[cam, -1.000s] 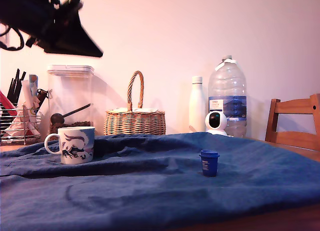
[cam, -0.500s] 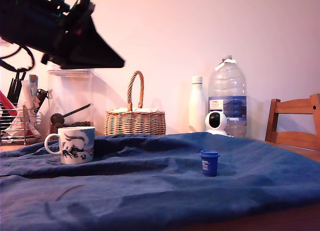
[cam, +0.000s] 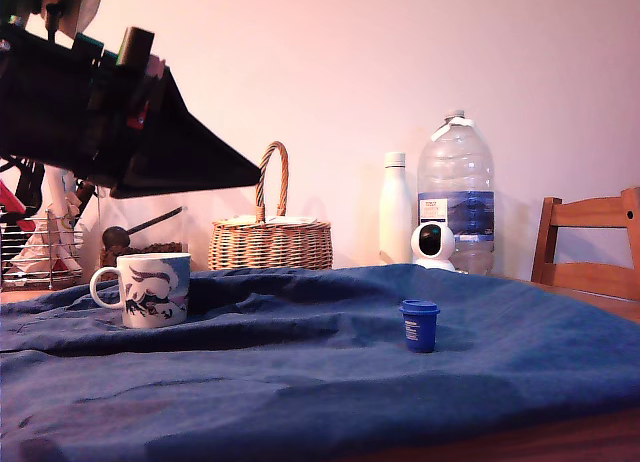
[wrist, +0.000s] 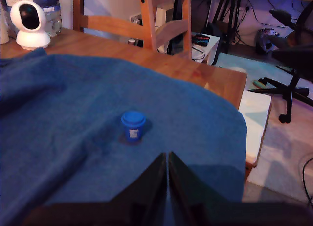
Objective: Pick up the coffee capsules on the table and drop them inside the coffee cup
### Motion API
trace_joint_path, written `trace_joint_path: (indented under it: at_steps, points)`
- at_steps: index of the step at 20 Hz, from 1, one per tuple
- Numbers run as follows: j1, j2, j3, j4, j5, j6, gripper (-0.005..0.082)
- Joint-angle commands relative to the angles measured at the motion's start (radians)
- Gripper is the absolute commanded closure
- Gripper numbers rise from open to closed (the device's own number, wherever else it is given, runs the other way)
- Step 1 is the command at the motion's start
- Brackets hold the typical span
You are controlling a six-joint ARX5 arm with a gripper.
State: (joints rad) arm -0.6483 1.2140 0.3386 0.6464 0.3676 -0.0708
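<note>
A dark blue coffee capsule (cam: 419,325) with a white label stands upright on the blue cloth of the table (cam: 300,382), right of centre in the exterior view. The white coffee cup (cam: 150,289) with a blue swirling picture stands at the exterior view's left, handle to the left. My black gripper (cam: 252,172) hangs high above the cloth, just right of the cup, with its tip pointing toward the capsule. In the wrist view the fingers (wrist: 161,168) are pressed together with nothing between them, and the capsule (wrist: 133,125) sits a short way beyond the gripper (wrist: 167,156).
Behind the cloth stand a clear canister (cam: 140,197), a wicker basket (cam: 270,237), a white bottle (cam: 395,207), a large water bottle (cam: 456,192) and a small white camera (cam: 433,245). A wooden chair (cam: 588,247) is at the right. The table's corner edge (wrist: 244,108) drops to the floor.
The arm has swung down and toward the exterior view's right, its tip now past the cup and nearer the basket handle. Capsule and cup have not moved.
</note>
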Motion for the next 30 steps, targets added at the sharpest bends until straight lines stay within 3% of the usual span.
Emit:
trace_joint_path:
  at_steps: [1,3,5,6,8,9,10,11,13,21,30]
  points:
    - [-0.006,-0.005,-0.006,0.013,0.002,-0.001,0.0790]
    - [-0.006,-0.004,-0.006,0.001,0.002,0.000,0.0789]
    - [-0.006,-0.004,-0.006,-0.004,0.002,0.000,0.0719]
    - [-0.006,-0.004,-0.006,-0.004,0.002,0.000,0.0600]
    - [-0.006,-0.003,-0.006,-0.003,-0.007,0.004,0.0221]
    - [-0.006,-0.002,-0.006,-0.011,-0.011,0.005,0.0097]
    - [-0.006,-0.002,-0.006,-0.025,-0.010,0.014,0.0049]
    - [-0.008,-0.002,-0.006,-0.032,-0.010,0.052,0.0049]
    - [-0.009,-0.002,-0.006,-0.032,-0.011,0.066,0.0049]
    - [-0.008,0.041,-0.006,-0.010,-0.037,0.066,0.0049]
    - [-0.010,0.272,-0.005,0.238,-0.035,0.082,0.0049]
